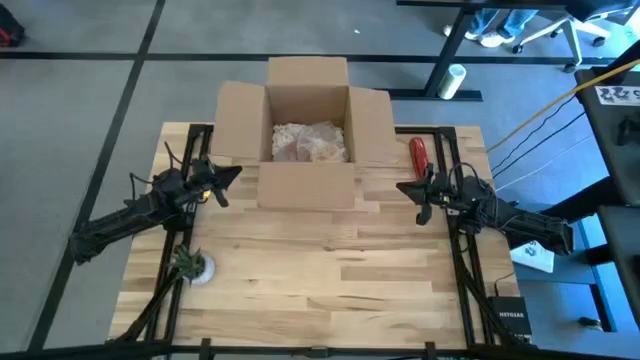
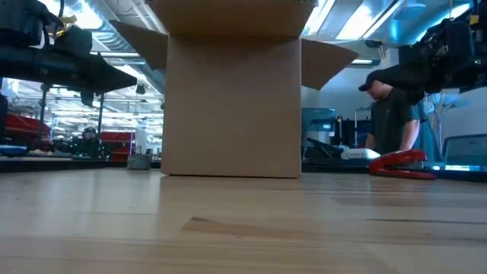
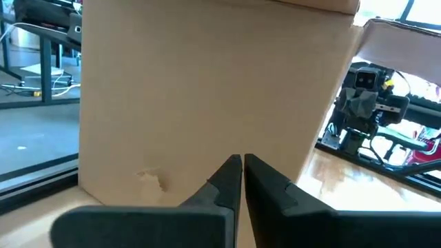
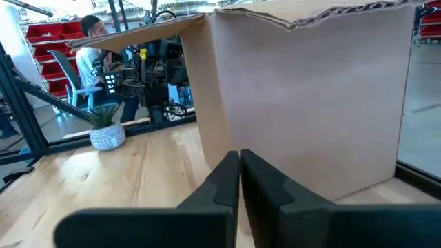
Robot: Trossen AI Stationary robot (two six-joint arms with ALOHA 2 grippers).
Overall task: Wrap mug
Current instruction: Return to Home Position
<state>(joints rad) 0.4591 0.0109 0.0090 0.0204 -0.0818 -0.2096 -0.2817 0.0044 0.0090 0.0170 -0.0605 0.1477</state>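
Cardboard box (image 1: 308, 120) stands open on the wooden table (image 1: 320, 270), with flaps spread, directly between the two sets of jaws. Only the high view looks into it. A bubble-wrapped bundle (image 1: 310, 142) lies on the box floor, ahead of both grippers and touched by neither; the wrap hides whether a mug is inside.

The left gripper (image 1: 232, 176) hangs just off the box's left wall, fingers pressed together and holding nothing. Its wrist view confirms this, showing the tips (image 3: 242, 160) meeting in front of the plain cardboard side. The right gripper (image 1: 404, 188) mirrors it off the right wall, jaws likewise together and empty (image 4: 239, 155).

A red tool (image 1: 417, 155) lies on the table just beyond the right jaws, beside the box's right flap. The low view shows it resting flat (image 2: 399, 164), with a person (image 2: 392, 114) standing behind it in the room. That view also shows both arms held up off the tabletop.

A small potted plant (image 1: 190, 265) sits well behind the left jaws, near the table's left edge. The right wrist view catches it across the table (image 4: 107, 131), with a seated person (image 4: 93, 48) beyond.
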